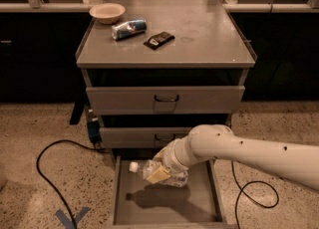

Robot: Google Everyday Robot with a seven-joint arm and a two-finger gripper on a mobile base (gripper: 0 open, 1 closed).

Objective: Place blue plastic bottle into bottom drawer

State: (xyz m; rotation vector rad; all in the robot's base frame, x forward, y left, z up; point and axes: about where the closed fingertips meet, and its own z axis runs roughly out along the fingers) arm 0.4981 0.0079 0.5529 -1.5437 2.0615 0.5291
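Note:
The blue plastic bottle (149,170) is clear with a white cap at its left end. It lies on its side in the air above the open bottom drawer (199,204), casting a shadow on the grey floor. My gripper (164,172) comes in from the right on a white arm and is shut on the bottle's middle, its tan finger pad across the label. The bottle's right end shows below and to the right of the gripper.
On the cabinet top lie a beige bowl (106,12), a blue-and-silver can (128,28) on its side and a flat black packet (159,40). The two upper drawers (164,99) are nearly closed. Black cables (50,173) run over the speckled floor on both sides.

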